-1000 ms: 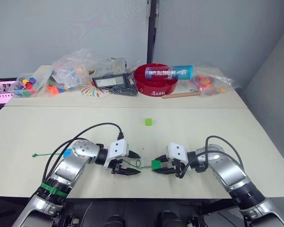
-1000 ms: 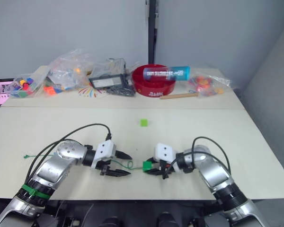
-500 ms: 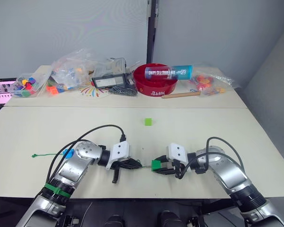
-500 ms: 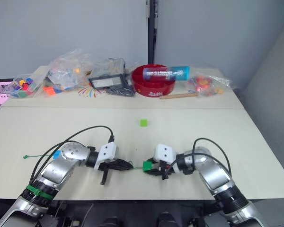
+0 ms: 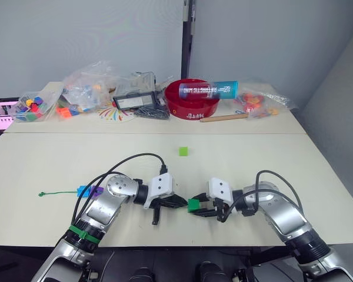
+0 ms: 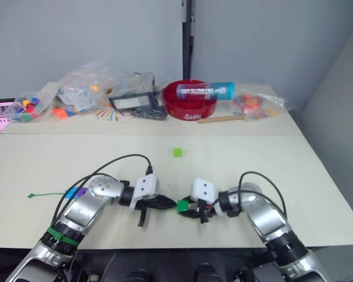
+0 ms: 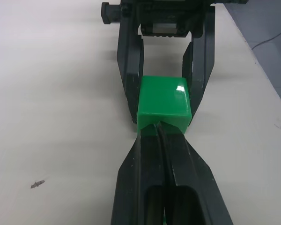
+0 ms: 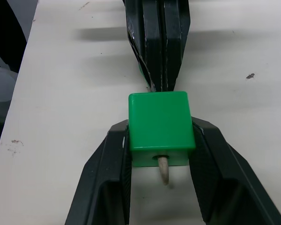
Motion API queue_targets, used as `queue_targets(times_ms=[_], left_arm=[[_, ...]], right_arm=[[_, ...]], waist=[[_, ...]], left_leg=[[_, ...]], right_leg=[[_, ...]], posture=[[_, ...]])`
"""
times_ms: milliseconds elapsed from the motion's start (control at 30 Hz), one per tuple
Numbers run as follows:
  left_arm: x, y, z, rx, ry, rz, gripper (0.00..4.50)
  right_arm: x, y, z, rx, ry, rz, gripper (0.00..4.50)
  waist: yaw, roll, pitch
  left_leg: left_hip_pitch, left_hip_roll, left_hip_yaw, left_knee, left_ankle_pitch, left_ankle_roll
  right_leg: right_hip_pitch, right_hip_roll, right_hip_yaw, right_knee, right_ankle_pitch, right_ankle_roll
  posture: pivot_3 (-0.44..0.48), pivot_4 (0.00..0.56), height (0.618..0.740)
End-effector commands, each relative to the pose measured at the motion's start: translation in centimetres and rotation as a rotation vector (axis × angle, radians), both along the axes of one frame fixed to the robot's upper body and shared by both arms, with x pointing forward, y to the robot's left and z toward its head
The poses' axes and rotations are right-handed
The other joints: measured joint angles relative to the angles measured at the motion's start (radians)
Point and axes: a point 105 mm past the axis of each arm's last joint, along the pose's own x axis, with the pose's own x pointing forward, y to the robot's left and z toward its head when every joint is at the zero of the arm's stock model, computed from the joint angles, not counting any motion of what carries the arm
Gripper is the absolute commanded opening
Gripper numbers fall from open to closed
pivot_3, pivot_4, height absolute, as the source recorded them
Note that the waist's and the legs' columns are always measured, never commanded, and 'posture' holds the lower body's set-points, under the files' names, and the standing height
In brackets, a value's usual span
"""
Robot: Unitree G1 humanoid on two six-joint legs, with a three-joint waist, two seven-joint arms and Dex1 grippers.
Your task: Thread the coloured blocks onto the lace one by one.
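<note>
My right gripper (image 5: 195, 207) is shut on a dark green block (image 8: 161, 123) just above the table's front middle. The lace's pale tip (image 8: 163, 170) pokes out of the block's hole on my right gripper's side. My left gripper (image 5: 180, 202) is shut on the lace, its fingertips (image 7: 160, 133) pressed against the block's other face (image 7: 163, 101). The green lace (image 5: 59, 191) trails left across the table to its knot (image 5: 42, 192), with a blue block (image 5: 82, 190) and a purple block (image 5: 96, 191) on it. A light green block (image 5: 183, 151) lies alone at mid-table.
Along the far table stand a red bowl (image 5: 191, 103) with a blue-capped tube (image 5: 215, 89) across it, a wooden stick (image 5: 225, 118), a black device (image 5: 135, 101) and clear bags of toy pieces (image 5: 85, 88) (image 5: 260, 103). Black cables (image 5: 129, 158) loop above both arms.
My left gripper has shut and slid right until its tips meet the dark green block. The purple block has come into view behind its arm. The right gripper has stayed put.
</note>
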Motion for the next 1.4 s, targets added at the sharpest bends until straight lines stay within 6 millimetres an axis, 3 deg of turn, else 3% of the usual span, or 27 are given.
queue_targets(times_ms=[33, 100, 133, 400, 600, 667, 867, 900, 1133, 1400], left_arm=[[0.0, -0.7, 1.0, -0.007, -0.033, -0.009, 0.05], [0.2, -0.2, 1.4, -0.013, -0.026, 0.01, 0.05], [0.3, 0.1, 1.7, -0.016, -0.031, 0.015, 0.6], [-0.8, 2.0, 2.5, 0.011, -0.02, -0.001, 3.21], [-1.5, 2.0, 2.0, 0.028, -0.019, -0.012, 3.21], [-1.6, 1.7, 1.9, 0.027, -0.02, -0.016, 3.25], [-1.2, 0.6, 1.6, 0.009, -0.026, -0.009, 3.25], [-1.1, 0.4, 1.5, 0.01, -0.029, -0.01, 3.25], [-0.2, -1.4, 1.0, 0.003, -0.043, -0.008, 3.25], [-0.6, -2.6, 0.1, 0.0, -0.01, -0.039, 3.25]], right_arm=[[0.1, 0.3, -0.3, -0.013, 0.005, -0.003, 1.16], [0.2, 0.3, -0.4, -0.014, 0.004, -0.003, 1.16], [0.2, 0.3, -0.4, -0.016, 0.005, -0.003, 1.16], [0.3, 0.3, -0.6, -0.016, 0.007, -0.004, 1.16], [0.3, 0.4, -0.4, -0.006, 0.026, -0.01, 1.16], [0.3, 0.4, -0.2, 0.001, 0.03, -0.016, 2.25], [0.2, 0.0, 0.6, 0.008, 0.028, -0.033, 4.29], [0.4, -0.3, 0.8, 0.01, 0.023, -0.043, 4.46], [0.1, -2.4, 1.0, -0.005, 0.024, -0.079, 4.46], [-0.1, -2.6, 0.5, -0.012, 0.016, -0.095, 4.46]], waist=[[-0.002, 0.0, 0.0], [-0.004, 0.0, 0.0], [-0.006, 0.0, 0.0], [-0.023, 0.0, 0.0], [-0.023, 0.0, 0.0], [-0.023, 0.0, 0.0], [-0.023, 0.0, 0.0], [-0.023, 0.0, 0.0], [-0.02, 0.0, 0.0], [-0.024, 0.0, 0.0]], left_leg=[[0.0, 0.0, 0.0, 0.0, 0.0, 0.0], [0.0, 0.0, 0.0, 0.0, 0.0, 0.0], [0.0, 0.0, 0.0, 0.0, 0.0, 0.0], [0.0, 0.0, -0.001, 0.0, 0.0, 0.0], [0.001, 0.0, -0.001, 0.0, 0.0, 0.0], [0.0, 0.0, 0.0, 0.0, 0.0, 0.0], [0.0, 0.0, 0.0, 0.0, 0.0, 0.0], [0.0, 0.0, 0.0, 0.0, 0.0, 0.0], [-0.001, 0.0, 0.0, 0.0, 0.0, 0.0], [0.0, 0.0, 0.0, 0.0, 0.0, 0.0]], right_leg=[[0.0, 0.0, 0.0, 0.0, 0.0, 0.0], [0.0, 0.0, 0.0, 0.0, 0.0, 0.0], [0.0, 0.0, 0.0, 0.001, 0.0, 0.0], [0.0, 0.001, 0.0, 0.002, 0.0, 0.0], [0.0, 0.001, 0.0, 0.002, 0.0, 0.0], [0.0, 0.001, 0.0, 0.002, 0.0, 0.0], [-0.001, 0.0, 0.0, 0.002, 0.0, 0.0], [-0.001, 0.0, 0.0, 0.001, 0.0, 0.0], [-0.001, 0.0, 0.0, 0.001, 0.0, 0.0], [-0.001, 0.001, 0.0, 0.001, 0.0, 0.0]], posture=[[0.0, 0.15, 0.731], [0.0, 0.15, 0.731], [0.0, 0.15, 0.731], [0.0, 0.15, 0.731], [0.0, 0.15, 0.731], [0.0, 0.15, 0.731], [0.0, 0.15, 0.731], [0.0, 0.15, 0.731], [0.0, 0.15, 0.731], [0.0, 0.15, 0.731]])
